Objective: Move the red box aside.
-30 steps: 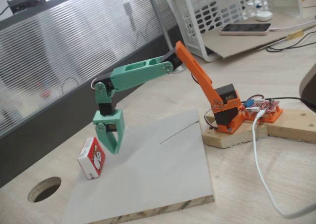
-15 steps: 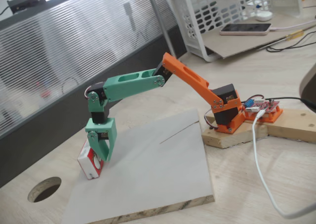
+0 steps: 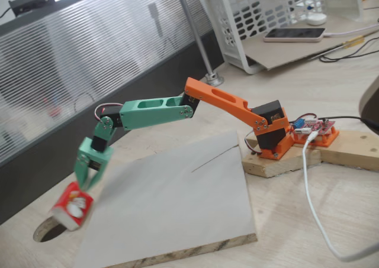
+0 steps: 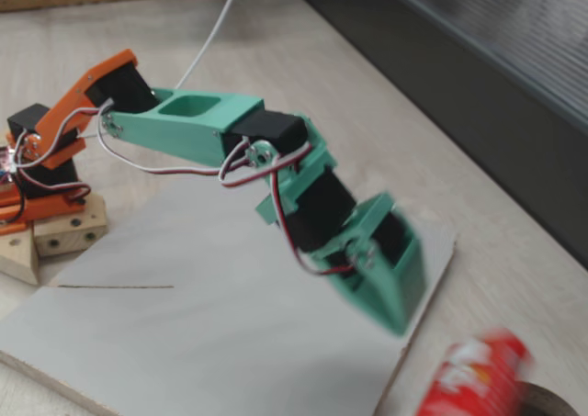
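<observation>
Gripper [image 3: 83, 187] is clear of red box [image 3: 72, 206]; there is a gap between them. Carton likely light, crushable. Grasp across the narrow white sides.

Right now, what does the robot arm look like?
The arm has an orange base and orange lower link, then a mint-green link with oval cut-outs and a green gripper. Black motors sit at its joints, with thin red, white and black wires.

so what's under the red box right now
The red box sits tilted near the claw tip, over the edge of a round hole in the table. The box covers part of the hole.
</observation>
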Controlling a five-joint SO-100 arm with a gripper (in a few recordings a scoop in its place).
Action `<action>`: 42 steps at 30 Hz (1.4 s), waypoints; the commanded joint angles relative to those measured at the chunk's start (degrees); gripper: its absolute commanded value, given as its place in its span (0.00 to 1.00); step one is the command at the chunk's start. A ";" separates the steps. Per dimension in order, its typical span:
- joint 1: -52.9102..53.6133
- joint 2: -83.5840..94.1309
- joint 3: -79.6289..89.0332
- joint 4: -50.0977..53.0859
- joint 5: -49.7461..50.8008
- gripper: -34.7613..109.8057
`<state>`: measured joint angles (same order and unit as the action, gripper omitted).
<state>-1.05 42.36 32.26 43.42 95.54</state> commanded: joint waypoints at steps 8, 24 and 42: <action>-0.70 1.14 -1.67 -10.81 1.14 0.26; -0.53 12.22 -1.85 36.21 0.44 0.26; -0.35 37.88 -1.58 73.30 0.44 0.27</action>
<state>-0.88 74.09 31.20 114.26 95.27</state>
